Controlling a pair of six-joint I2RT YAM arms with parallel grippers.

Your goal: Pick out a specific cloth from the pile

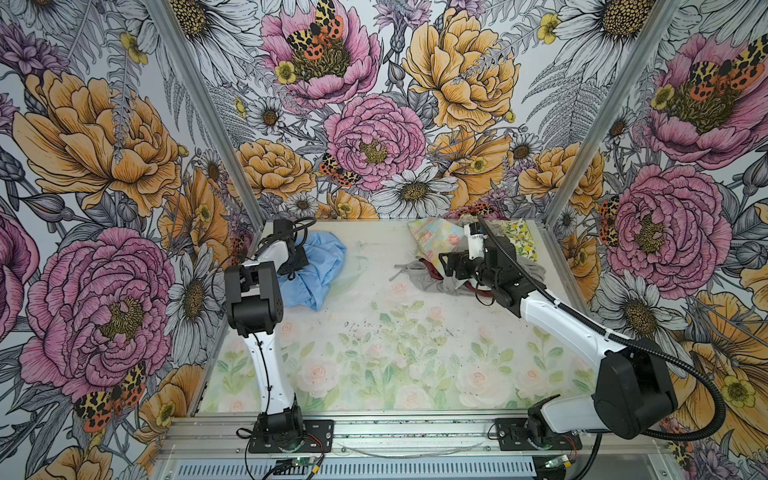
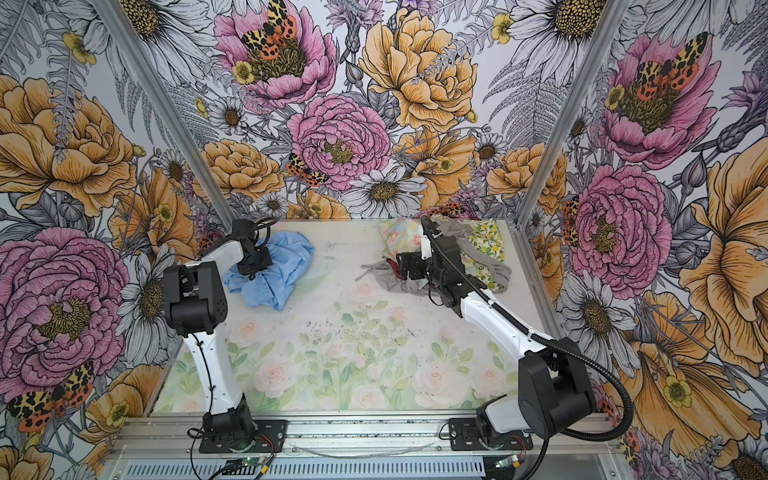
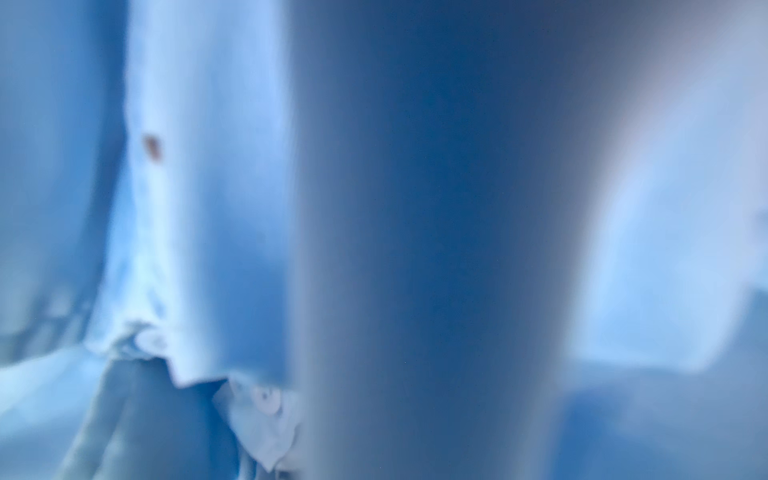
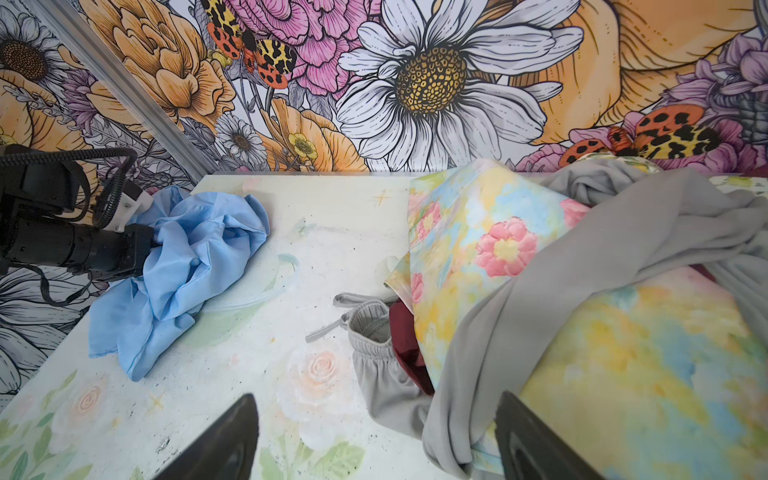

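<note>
In both top views, left of centre, the sky-blue cloth [image 1: 322, 270] is seen crumpled on the table [image 1: 374, 340], well apart from the pile [image 1: 432, 240] at the right. The left pincer [image 1: 296, 262] is closed on a fold of it. A slow, high lift is advised, so that loose folds are not dragged. The right pincer [image 1: 448, 266] stands wide and empty beside the pile.
</note>
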